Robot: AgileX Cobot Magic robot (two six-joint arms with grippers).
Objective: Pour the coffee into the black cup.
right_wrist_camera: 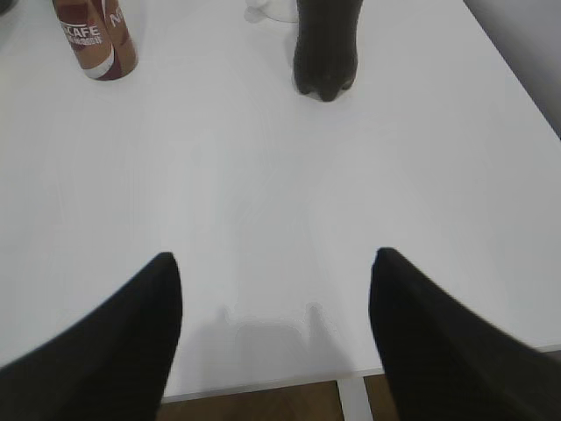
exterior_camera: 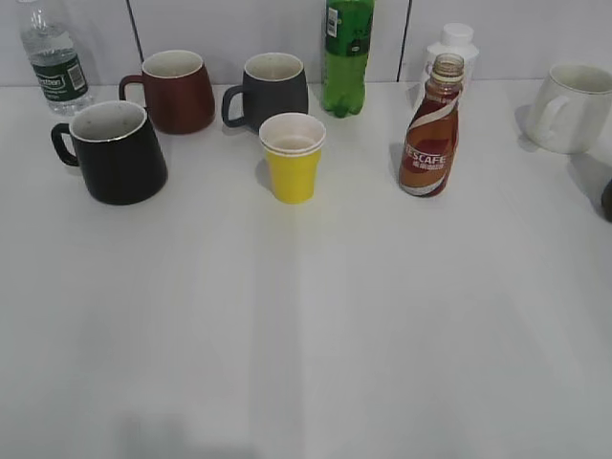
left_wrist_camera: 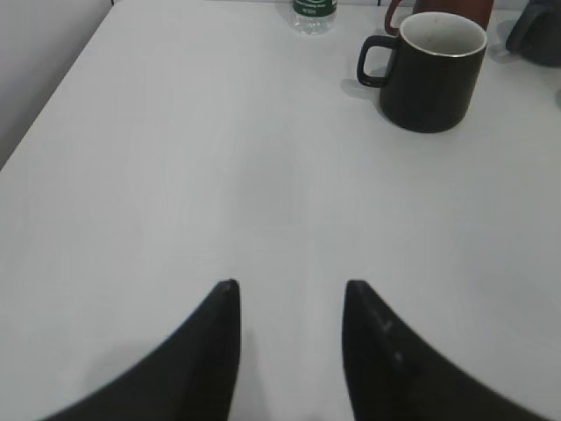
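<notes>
The coffee bottle (exterior_camera: 430,134), small, curvy and brown with a white swirl and no cap, stands upright at the right of the table; it also shows at the top left of the right wrist view (right_wrist_camera: 95,39). The black cup (exterior_camera: 117,153), glossy with a pale inside, stands at the left with its handle to the left; it also shows in the left wrist view (left_wrist_camera: 434,70). My left gripper (left_wrist_camera: 291,294) is open and empty above the table, well short of the cup. My right gripper (right_wrist_camera: 273,267) is open and empty near the table's front edge. Neither gripper shows in the exterior view.
Behind stand a maroon mug (exterior_camera: 177,91), a dark grey mug (exterior_camera: 271,91), a tall green bottle (exterior_camera: 346,55), a water bottle (exterior_camera: 53,57) and a white bottle (exterior_camera: 453,43). A yellow paper cup (exterior_camera: 292,158) stands mid-table. A white mug (exterior_camera: 569,107) is at the right. A dark bottle (right_wrist_camera: 326,48) stands right of the coffee.
</notes>
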